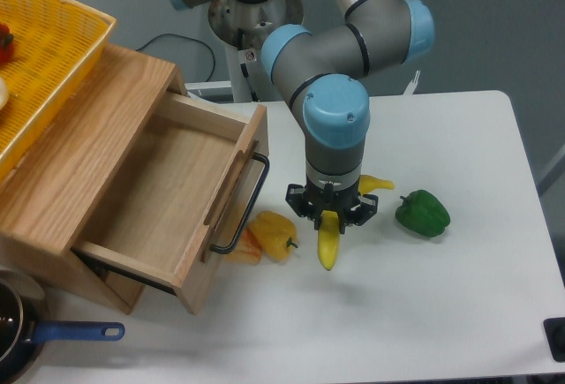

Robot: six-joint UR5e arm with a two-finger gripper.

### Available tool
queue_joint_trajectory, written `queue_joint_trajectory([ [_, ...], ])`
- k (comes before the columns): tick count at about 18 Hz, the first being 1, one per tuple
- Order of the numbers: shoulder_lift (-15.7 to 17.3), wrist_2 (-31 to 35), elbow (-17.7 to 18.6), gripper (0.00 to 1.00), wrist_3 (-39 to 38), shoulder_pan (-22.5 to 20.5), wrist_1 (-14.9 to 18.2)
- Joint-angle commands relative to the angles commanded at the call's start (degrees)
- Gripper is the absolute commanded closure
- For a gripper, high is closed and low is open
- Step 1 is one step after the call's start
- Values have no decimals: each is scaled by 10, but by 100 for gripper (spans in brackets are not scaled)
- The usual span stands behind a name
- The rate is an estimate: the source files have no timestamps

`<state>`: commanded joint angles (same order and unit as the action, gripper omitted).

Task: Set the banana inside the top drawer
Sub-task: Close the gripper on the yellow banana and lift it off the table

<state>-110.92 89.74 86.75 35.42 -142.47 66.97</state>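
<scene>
inspector: camera view, report your hold.

arm: my gripper (329,217) is clenched on the banana (328,243), held just right of the top drawer (168,192), which stands pulled out. one end hangs below my fingers, the other shows behind them.

inspector: advice for the carry?

arm: lift clear of the drawer's black handle (242,209) and the yellow pepper (274,233) beside it, then lower lengthwise.

inspector: surroundings?

arm: white table (459,313), grey wall; a green pepper (423,213) lies further right.
</scene>
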Motion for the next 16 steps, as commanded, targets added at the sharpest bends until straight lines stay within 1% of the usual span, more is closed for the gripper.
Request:
queue_joint_trajectory([
  [3,-1,0,0,75,0,1,-1],
  [9,4,-1,-15,75,0,-4,1],
  [10,7,-1,-15,75,0,-5,3],
  [13,10,-2,-16,75,0,-5,22],
  [16,22,-4,-17,75,-3,-3,24],
])
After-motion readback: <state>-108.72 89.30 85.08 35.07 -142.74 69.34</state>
